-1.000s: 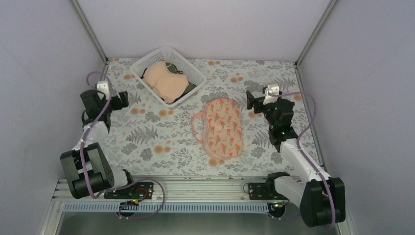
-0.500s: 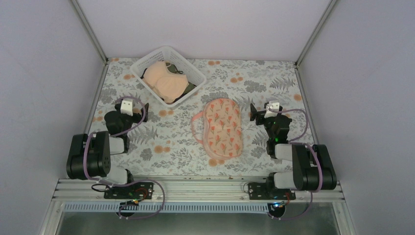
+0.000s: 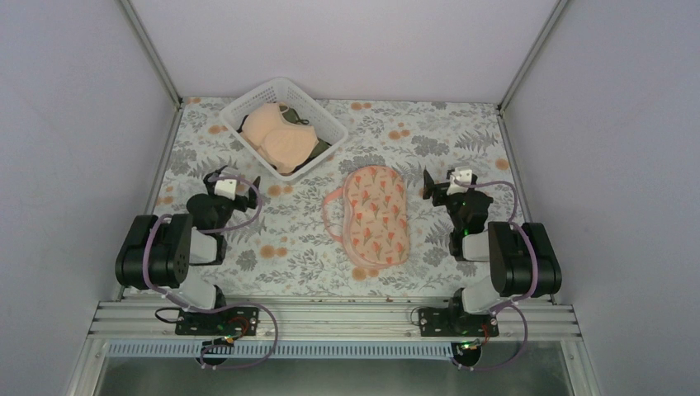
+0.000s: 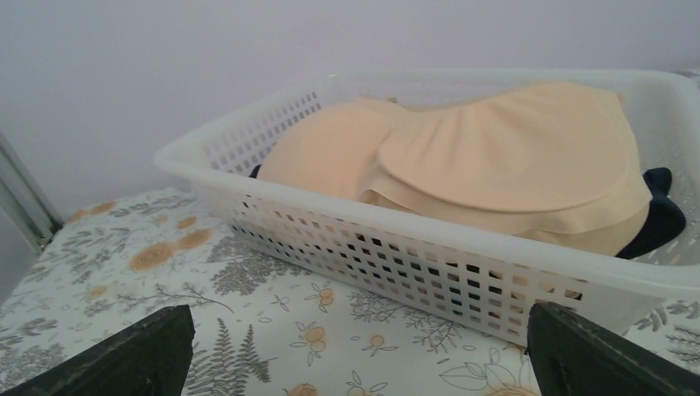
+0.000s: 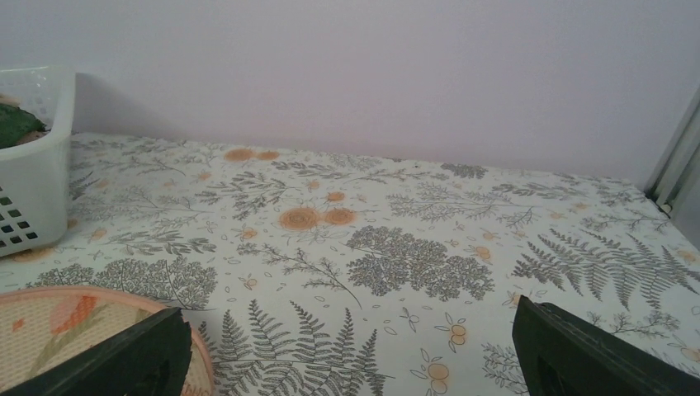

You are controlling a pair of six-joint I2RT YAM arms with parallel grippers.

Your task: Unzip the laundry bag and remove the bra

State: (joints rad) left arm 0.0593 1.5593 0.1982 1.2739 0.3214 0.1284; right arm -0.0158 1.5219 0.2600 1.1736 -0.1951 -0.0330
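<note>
The laundry bag, a peach-pink pouch with orange-red flowers, lies flat in the middle of the table, printed side up; its pink rim shows at the lower left of the right wrist view. The peach bra rests cups up in the white basket, and it fills the basket in the left wrist view. My left gripper sits low just in front of the basket, open and holding nothing. My right gripper is right of the bag, also open with nothing in it.
The white lattice basket stands at the back left, with dark and olive-green garments under the bra. Both arms are folded back near their bases. Grey walls and frame posts close in the flower-print table on three sides.
Both arms have folded back toward their bases. The left gripper swung from the table's left edge to just in front of the basket. The right gripper drew back slightly. Bag and bra stayed still.
</note>
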